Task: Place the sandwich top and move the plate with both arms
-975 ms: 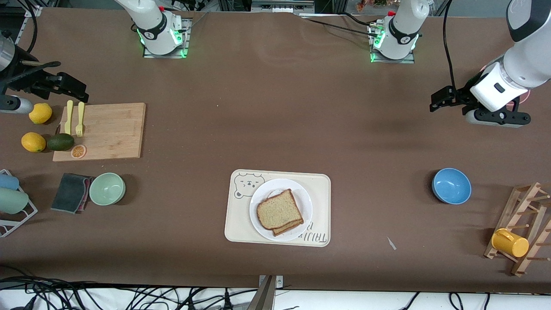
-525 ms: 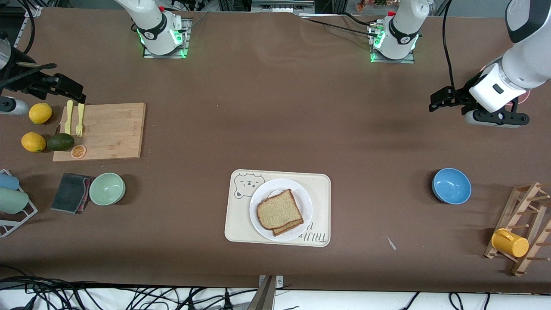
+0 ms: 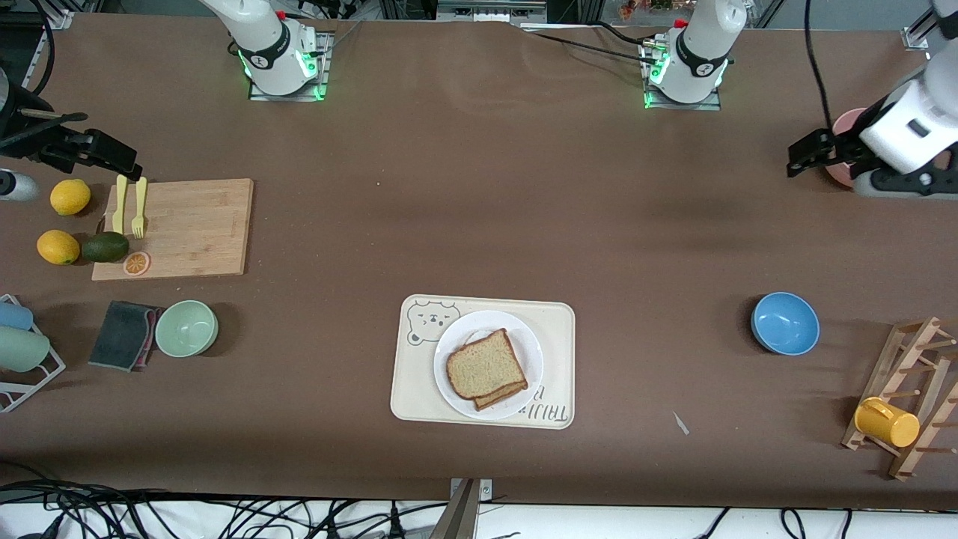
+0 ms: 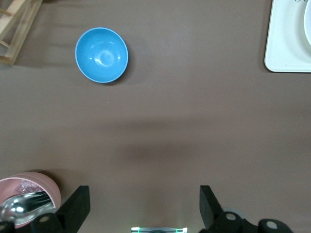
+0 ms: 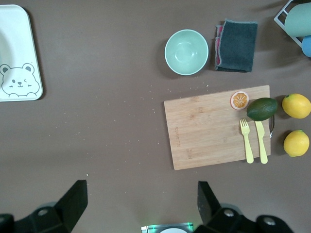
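The sandwich top (image 3: 485, 367) lay on the plate (image 3: 528, 346), tray (image 3: 557, 318) edges clear. My left gripper (image 3: 804, 153) at three o'clock and right gripper (image 3: 112, 159) at nine hung spread wide.

A brown table (image 3: 479, 195) fills the view; black cables (image 3: 150, 516) lie tangled along its near edge.

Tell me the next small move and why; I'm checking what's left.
Probably just park the left gripper and right gripper: both hang open and empty near the table's ends, and the speckled brown bread slice already tops the sandwich on the round white plate, which sits on the cream bear-print tray.
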{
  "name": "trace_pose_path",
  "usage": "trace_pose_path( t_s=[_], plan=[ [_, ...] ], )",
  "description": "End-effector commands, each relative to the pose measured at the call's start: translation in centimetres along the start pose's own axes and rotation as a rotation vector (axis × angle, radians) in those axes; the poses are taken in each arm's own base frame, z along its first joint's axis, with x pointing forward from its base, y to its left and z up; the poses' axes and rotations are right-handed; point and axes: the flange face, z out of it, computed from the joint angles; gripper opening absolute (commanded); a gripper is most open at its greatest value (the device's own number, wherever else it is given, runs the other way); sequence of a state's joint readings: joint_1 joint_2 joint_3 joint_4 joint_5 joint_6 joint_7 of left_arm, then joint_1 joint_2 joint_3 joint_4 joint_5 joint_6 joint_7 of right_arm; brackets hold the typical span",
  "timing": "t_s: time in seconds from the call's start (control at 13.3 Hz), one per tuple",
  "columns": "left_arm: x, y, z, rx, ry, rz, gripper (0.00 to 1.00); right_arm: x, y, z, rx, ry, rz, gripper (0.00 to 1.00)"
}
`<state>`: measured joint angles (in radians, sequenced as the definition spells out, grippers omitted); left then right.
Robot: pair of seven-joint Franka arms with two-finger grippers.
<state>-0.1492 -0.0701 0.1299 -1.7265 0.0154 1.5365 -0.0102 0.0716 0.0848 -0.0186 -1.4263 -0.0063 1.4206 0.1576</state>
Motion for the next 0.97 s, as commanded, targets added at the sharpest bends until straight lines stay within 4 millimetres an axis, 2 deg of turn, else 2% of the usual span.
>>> trace_pose_path(
  t_s=[0.0, 0.22, 0.38, 0.45, 0.6, 0.9],
  plan=[
    [0.2, 0.2, 0.1, 0.036, -0.013, -0.005, 0.99, 0.0, 0.0, -0.5, 0.005, -0.001, 0.007, 1.00],
    [-0.3, 0.2, -0.8, 0.036, -0.005, -0.004, 0.99, 0.0, -0.1, -0.5, 0.005, -0.001, 0.005, 1.00],
    [-1.5, 0.0, -2.4, 0.074, 0.001, -0.003, 0.99, 0.1, 0.0, -0.6, 0.005, 0.001, 0.007, 1.00],
    [-2.3, 0.7, -3.9, 0.107, 0.017, 0.013, 0.99, 0.0, -0.1, -0.6, 0.005, 0.001, 0.004, 1.00],
    [-3.1, 0.9, -5.0, 0.125, 0.010, 0.014, 0.99, 0.1, 0.0, -0.6, 0.005, 0.001, 0.001, 1.00],
    [-3.6, -0.1, -5.6, 0.104, 0.023, -0.005, 0.99, 0.1, 0.0, -0.6, 0.008, 0.000, -0.001, 1.00]
  ],
)
